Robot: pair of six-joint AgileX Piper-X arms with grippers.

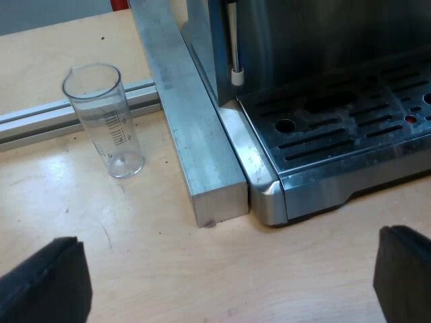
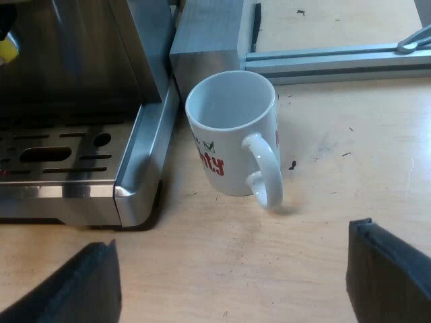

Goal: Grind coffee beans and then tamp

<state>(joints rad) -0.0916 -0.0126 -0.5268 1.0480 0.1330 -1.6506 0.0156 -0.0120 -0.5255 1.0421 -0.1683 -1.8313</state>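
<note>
One clear graduated measuring glass [image 1: 104, 121] is seen upright from the left wrist, near one square aluminium bar [image 1: 202, 148] lying against the one steel espresso machine [image 1: 337, 128]. One white printed mug [image 2: 232, 134] is seen from the right wrist, at the machine's tray corner. The left gripper [image 1: 222, 282] and the right gripper [image 2: 232, 279] are held low over the wooden table [image 1: 135, 256], both spread wide with nothing grasped.

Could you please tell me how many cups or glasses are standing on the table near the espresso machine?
2. The measuring glass stands upright beside the metal bar along the machine; the mug stands upright at the machine's base corner. Others may sit out of view.
</note>
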